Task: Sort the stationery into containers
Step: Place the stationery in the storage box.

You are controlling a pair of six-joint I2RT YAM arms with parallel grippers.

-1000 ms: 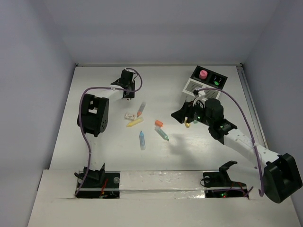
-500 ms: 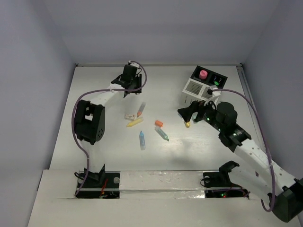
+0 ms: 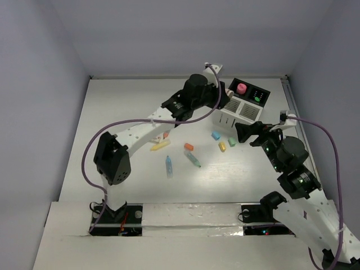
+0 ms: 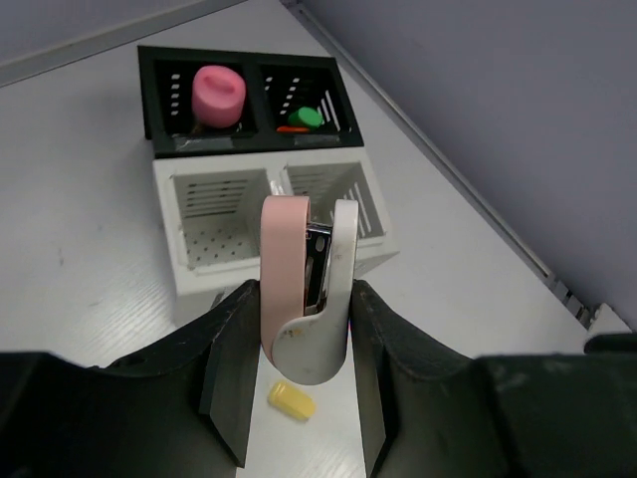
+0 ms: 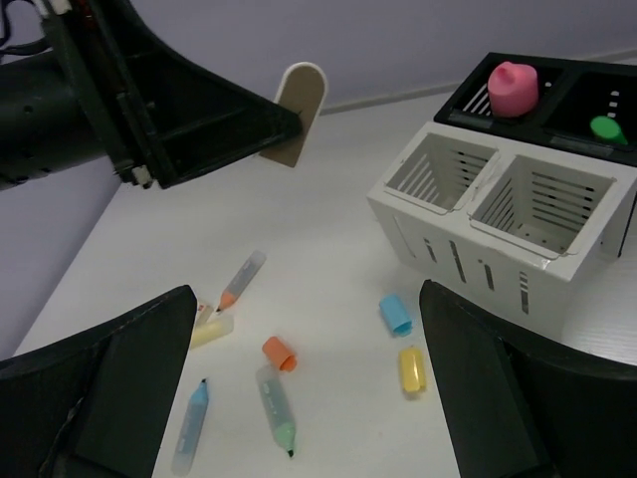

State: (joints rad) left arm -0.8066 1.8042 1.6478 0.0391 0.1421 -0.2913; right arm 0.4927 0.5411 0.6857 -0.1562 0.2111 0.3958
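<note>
The light is bright and even, and it comes from above. In the top view the table (image 3: 118, 118) looks almost pure white, and the walls have a pale violet tint. Shadows are soft and weak: a faint one lies under the left arm (image 3: 143, 128). In the wrist views the dark fingers (image 5: 119, 388) at the lower edge are a little soft, while the white box (image 4: 224, 219) is sharp. The stapler (image 4: 304, 299) shows a small glint on its metal.
</note>
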